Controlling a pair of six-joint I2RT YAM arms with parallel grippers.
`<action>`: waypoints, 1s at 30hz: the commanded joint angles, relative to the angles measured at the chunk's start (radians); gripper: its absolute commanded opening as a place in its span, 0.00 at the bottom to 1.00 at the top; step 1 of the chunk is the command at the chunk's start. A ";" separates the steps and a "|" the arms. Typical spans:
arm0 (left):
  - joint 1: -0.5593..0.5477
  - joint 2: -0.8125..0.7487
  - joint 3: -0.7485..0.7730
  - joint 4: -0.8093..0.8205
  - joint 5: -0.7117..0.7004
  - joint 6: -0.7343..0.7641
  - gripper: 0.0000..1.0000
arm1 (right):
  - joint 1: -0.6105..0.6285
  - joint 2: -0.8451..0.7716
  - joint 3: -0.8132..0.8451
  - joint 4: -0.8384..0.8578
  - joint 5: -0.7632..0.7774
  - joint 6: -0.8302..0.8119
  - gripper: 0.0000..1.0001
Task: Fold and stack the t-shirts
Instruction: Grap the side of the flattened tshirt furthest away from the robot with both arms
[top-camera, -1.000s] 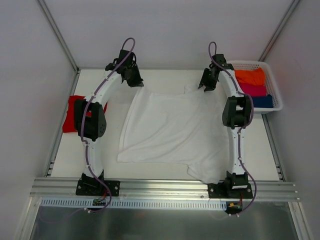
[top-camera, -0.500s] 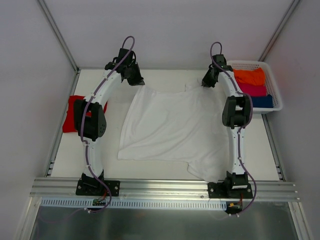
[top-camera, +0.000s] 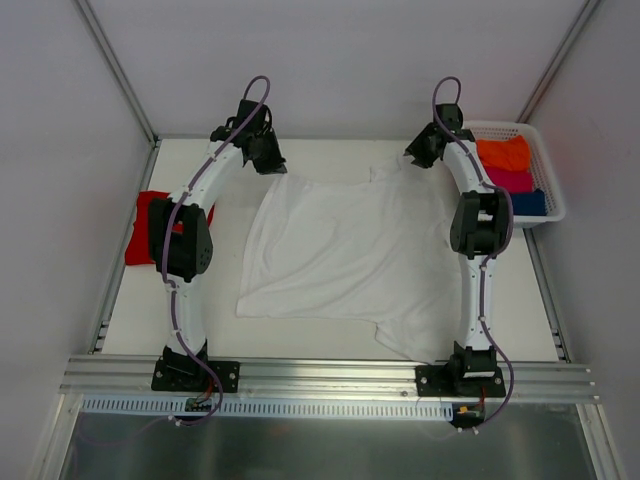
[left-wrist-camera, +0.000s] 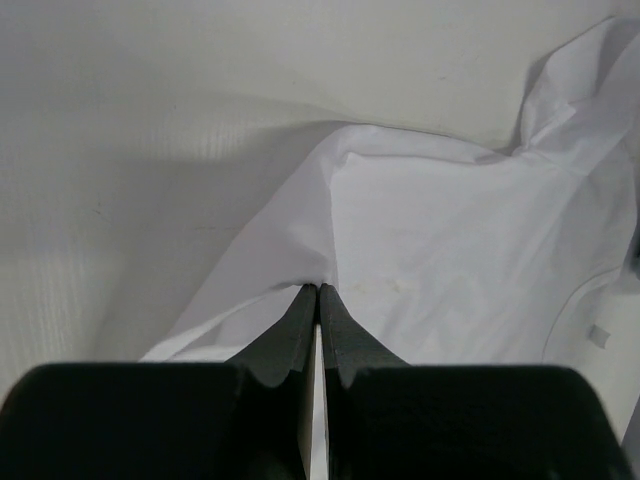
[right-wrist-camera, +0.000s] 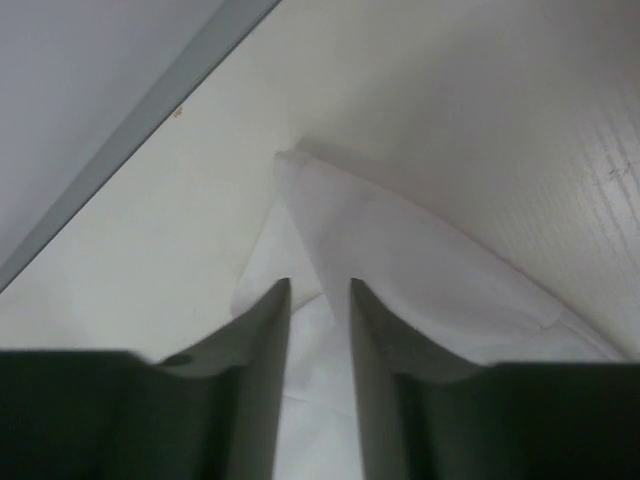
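The large white t-shirt (top-camera: 340, 250) lies spread over the middle of the table. My left gripper (top-camera: 270, 160) is at its far left corner. In the left wrist view this gripper (left-wrist-camera: 318, 288) is shut on a pinch of the white t-shirt (left-wrist-camera: 440, 230), which pulls into a taut ridge. My right gripper (top-camera: 420, 155) hovers at the far right corner. In the right wrist view its jaws (right-wrist-camera: 319, 285) stand apart, with a fold of the white t-shirt (right-wrist-camera: 340, 220) lying in and beyond the gap. The red t-shirt (top-camera: 143, 215) lies folded at the left edge, partly behind my left arm.
A white basket (top-camera: 552, 185) at the far right holds folded orange, pink and blue clothes. Metal frame posts and white walls close in the back and sides. The table's near edge is an aluminium rail (top-camera: 330, 375) carrying both arm bases.
My right gripper has shifted a little back and to the right, and its jaws closed, then parted again. The shirt's far right corner shifted slightly. The left gripper kept its hold.
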 joint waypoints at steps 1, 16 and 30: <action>0.013 -0.026 -0.023 -0.016 -0.052 0.029 0.00 | -0.004 -0.082 -0.027 -0.010 -0.039 -0.053 0.42; 0.032 -0.043 -0.057 -0.047 -0.065 0.023 0.00 | -0.010 -0.008 0.052 0.280 -0.123 0.226 0.52; 0.030 -0.081 -0.112 -0.062 -0.048 0.025 0.00 | 0.038 0.043 0.112 0.061 0.108 0.009 0.51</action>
